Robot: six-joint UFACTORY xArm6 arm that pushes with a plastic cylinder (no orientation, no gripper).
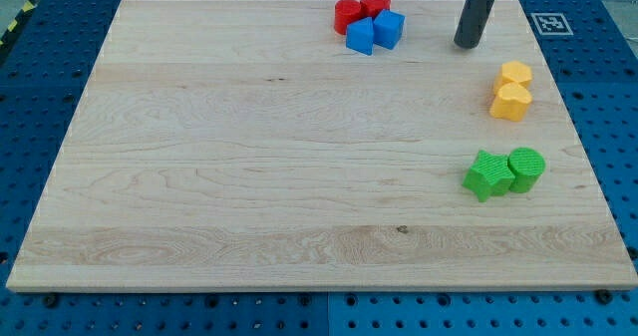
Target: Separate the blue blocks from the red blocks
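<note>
Two red blocks and two blue blocks sit bunched together near the view's top, right of centre. The red round block [346,15] is at the left and the red star-like block [376,4] is at the top. The blue block [360,36] touches the red round one. The blue cube [389,28] sits just below the red star-like block. My tip [466,45] rests on the board to the right of the cluster, apart from the blue cube.
Two yellow blocks [512,89] stand touching near the board's right edge. A green star-like block [488,174] and a green cylinder [526,168] touch lower right. A marker tag [549,23] is just off the board, right of its top right corner.
</note>
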